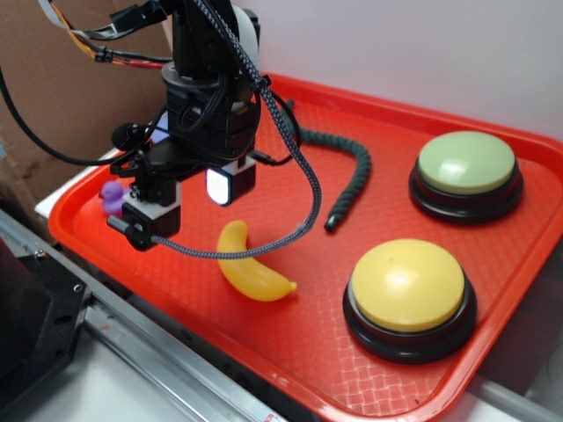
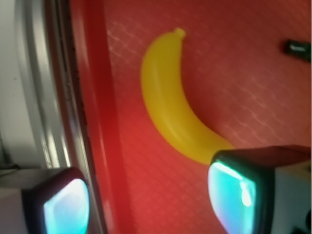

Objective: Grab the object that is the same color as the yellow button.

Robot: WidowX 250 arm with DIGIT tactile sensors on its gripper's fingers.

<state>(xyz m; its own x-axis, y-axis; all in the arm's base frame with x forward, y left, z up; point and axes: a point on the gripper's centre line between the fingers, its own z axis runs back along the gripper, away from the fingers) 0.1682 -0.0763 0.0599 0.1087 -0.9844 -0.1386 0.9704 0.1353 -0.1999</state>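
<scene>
A purple duck (image 1: 112, 197) is seen at the left end of the red tray (image 1: 290, 334), partly hidden behind the gripper (image 1: 180, 211). The gripper is held with jaws apart, nothing between them, above the tray. Just beside it lies the toy banana (image 1: 249, 274): glossy, smooth, yellow, curved, flat on the tray floor. A dark green rope (image 1: 347, 171) follows, then the yellow button (image 1: 407, 286) and the pale green button (image 1: 466, 164).

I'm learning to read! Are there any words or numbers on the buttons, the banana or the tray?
No readable text anywhere.
Matte yellow dome button: blank.
Pale green dome button: blank.
Glossy yellow plastic toy banana: blank.
Red plastic tray: only a woven texture.
Small dark piece at the wrist view's edge: too blurred to tell.
</scene>
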